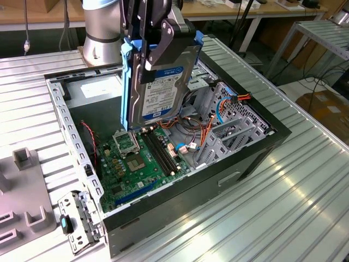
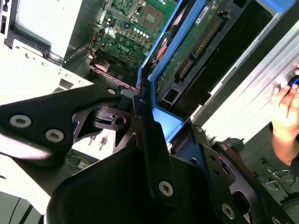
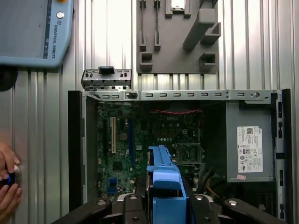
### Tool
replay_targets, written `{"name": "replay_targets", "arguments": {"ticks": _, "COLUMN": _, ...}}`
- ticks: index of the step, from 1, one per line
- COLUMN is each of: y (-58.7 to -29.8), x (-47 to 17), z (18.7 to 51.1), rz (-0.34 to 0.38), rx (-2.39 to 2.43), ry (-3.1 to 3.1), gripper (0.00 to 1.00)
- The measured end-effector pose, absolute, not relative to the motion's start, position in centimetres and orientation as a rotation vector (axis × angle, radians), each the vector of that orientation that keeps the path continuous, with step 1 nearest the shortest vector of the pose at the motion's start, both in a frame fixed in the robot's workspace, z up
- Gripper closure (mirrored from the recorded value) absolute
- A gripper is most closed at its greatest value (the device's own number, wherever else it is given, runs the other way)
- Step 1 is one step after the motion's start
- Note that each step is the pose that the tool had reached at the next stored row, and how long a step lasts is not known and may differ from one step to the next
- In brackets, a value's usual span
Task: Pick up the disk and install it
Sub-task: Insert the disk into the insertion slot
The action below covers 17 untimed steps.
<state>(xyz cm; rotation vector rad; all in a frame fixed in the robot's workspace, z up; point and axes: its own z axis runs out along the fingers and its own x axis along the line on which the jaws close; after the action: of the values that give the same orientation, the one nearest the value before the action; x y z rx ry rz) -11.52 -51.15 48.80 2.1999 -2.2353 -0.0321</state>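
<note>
Silver disk (image 1: pixel 162 90) between black fingers (image 1: pixel 165 48)

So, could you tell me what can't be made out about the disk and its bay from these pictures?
Top edge of the disk: exterior view, covered by the hand gripping it.
Label of the disk: first wrist view, seen edge-on, its blue frame facing the camera.
Slot of the drive cage: exterior view, cables and cage walls hide its inside.
Person's hand: first wrist view, cut off by the picture's edge.
</note>
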Motion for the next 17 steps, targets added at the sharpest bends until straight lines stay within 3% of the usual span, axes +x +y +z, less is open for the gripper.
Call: {"name": "replay_targets", "arguments": {"ticks": 17, "y": -51.2, "x": -8.5, "z": 48.8, "rz": -0.032, "rx": 2.2, "ry": -2.235, "gripper": 0.63}}
